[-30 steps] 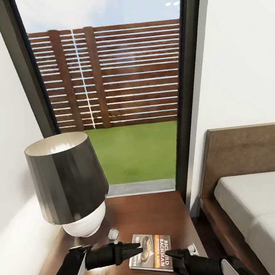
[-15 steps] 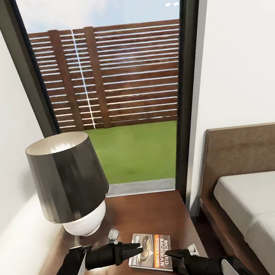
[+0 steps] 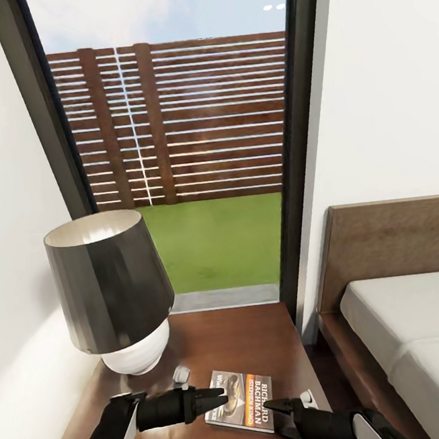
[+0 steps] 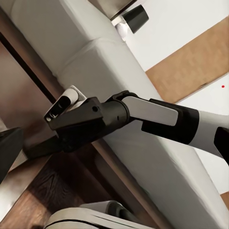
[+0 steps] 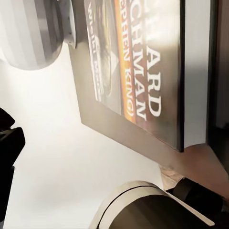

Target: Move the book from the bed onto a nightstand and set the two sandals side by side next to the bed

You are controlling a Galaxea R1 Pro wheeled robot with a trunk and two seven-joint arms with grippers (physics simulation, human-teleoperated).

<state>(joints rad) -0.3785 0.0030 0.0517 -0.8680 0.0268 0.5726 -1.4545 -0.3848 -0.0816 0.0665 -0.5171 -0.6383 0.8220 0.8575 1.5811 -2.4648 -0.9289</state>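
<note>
The thin glossy-covered book [image 3: 241,411] lies flat on the nightstand's [image 3: 239,342] polished dark wood tabletop. The left gripper [image 3: 221,400] is open; the right gripper's [image 3: 271,406] state I cannot tell.

I see the book [image 3: 240,402] lying flat, cover up, on the glossy dark brown top of the nightstand [image 3: 239,342], toward its near edge at about 6 o'clock in my head view. Its dark cover carries a picture and orange and white lettering, and it sits slightly skewed to the edge. At 4 o'clock is the bed [image 3: 421,333]: brown headboard, low wooden frame, plain pale mattress. My right wrist camera reads the book's [image 5: 143,67] cover lettering up close.
</note>
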